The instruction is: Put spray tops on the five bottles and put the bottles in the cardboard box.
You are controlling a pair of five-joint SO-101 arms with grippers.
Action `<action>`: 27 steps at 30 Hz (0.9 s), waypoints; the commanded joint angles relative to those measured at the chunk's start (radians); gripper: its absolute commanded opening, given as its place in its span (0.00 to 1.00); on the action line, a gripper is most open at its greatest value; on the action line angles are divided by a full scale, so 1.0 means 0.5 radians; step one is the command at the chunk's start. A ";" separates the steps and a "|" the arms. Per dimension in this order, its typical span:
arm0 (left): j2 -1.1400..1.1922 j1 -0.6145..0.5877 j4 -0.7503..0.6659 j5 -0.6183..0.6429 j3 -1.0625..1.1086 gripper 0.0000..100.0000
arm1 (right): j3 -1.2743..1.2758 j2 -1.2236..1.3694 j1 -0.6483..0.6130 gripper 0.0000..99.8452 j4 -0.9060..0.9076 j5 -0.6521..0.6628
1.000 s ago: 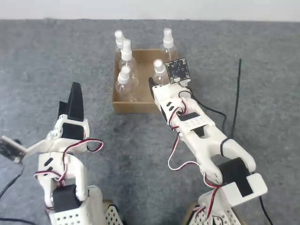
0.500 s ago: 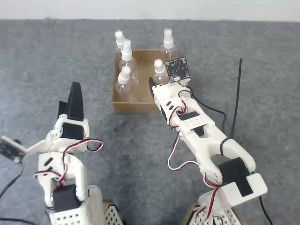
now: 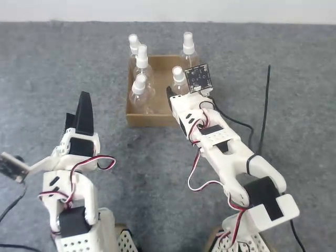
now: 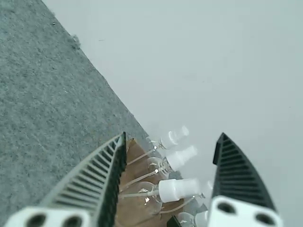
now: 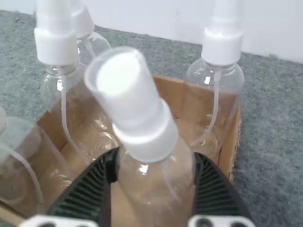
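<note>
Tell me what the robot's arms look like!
Both the left arm and the right arm are white plastic with black motor blocks. Thin red, white and black wires loop along them. The left gripper and right gripper have black, pointy, ridged fingers. A small black square board sits on the right wrist.

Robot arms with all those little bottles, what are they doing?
The right arm's end effector is closed around a bottle that has its spray top on, holding it in or just over the cardboard box. The other four bottles have tops too and stand in the box or at its back edge. The left arm's end effector is open and empty, off to the side, pointing forward past the box.
</note>
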 commanded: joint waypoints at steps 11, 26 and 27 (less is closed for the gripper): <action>-0.037 -0.003 -0.068 0.003 -0.091 0.28 | -0.120 -0.044 0.011 0.15 0.084 0.003; -0.037 -0.003 -0.071 0.003 -0.091 0.28 | -0.120 -0.048 0.011 0.20 0.087 0.000; -0.037 -0.003 -0.071 0.003 -0.091 0.28 | -0.120 -0.051 0.014 0.20 0.087 0.000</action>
